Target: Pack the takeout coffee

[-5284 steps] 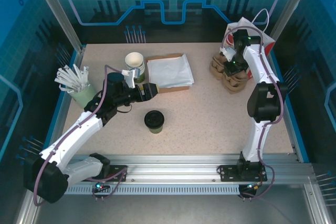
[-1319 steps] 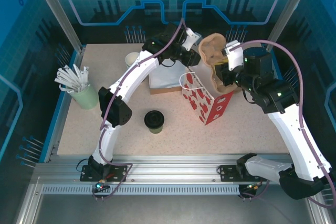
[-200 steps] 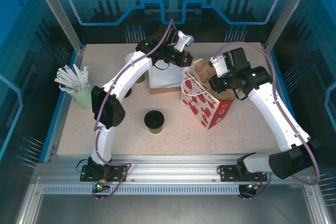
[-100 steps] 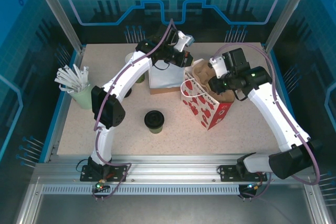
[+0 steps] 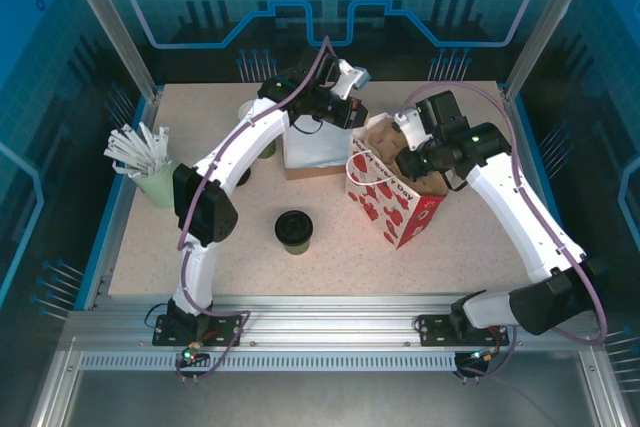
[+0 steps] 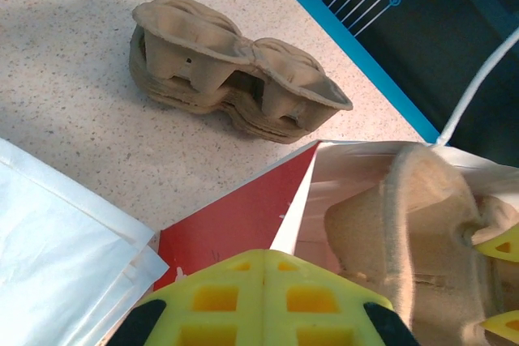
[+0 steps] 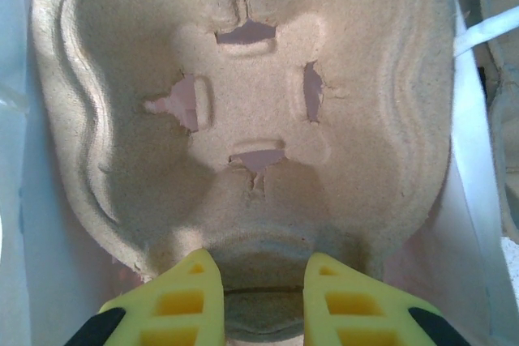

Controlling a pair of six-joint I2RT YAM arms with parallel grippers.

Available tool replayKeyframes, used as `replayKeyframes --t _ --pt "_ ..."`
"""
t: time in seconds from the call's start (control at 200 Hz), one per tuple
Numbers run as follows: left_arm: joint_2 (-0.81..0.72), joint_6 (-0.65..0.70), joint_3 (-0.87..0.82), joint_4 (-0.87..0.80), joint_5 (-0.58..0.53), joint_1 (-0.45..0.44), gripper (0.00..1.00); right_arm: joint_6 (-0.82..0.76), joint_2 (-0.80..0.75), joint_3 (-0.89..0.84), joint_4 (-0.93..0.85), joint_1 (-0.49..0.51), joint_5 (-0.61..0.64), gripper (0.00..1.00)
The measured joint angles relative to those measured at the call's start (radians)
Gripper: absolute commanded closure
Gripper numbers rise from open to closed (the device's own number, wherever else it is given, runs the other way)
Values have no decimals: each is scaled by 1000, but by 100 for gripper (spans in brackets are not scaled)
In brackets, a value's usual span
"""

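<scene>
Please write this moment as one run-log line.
left gripper: shut on bag rim | right gripper: holds pulp tray inside bag | coffee cup: on table, unpacked

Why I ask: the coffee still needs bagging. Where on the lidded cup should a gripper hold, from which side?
Probably the green wall just under the black lid, jaws level, coming from the near side: the coffee cup stands upright and apart, and squeezing the lid could pop it.

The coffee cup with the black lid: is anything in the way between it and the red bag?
On the table, nothing lies between the coffee cup and the red bag. But the bag's mouth is busy: the right gripper holds a brown pulp tray in it, and the left gripper pinches its rim.
</scene>
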Motion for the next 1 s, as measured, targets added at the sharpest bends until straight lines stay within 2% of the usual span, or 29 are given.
replayKeyframes --t 0.555,0.805,1.0 --pt "-6 0 -15 14 8 0 99 -8 43 5 -28 22 38 80" --pt "-12 -4 -15 27 9 1 82 -11 67 6 -47 28 45 79" --pt "-44 -6 -15 45 8 6 63 -18 93 7 -75 28 49 79"
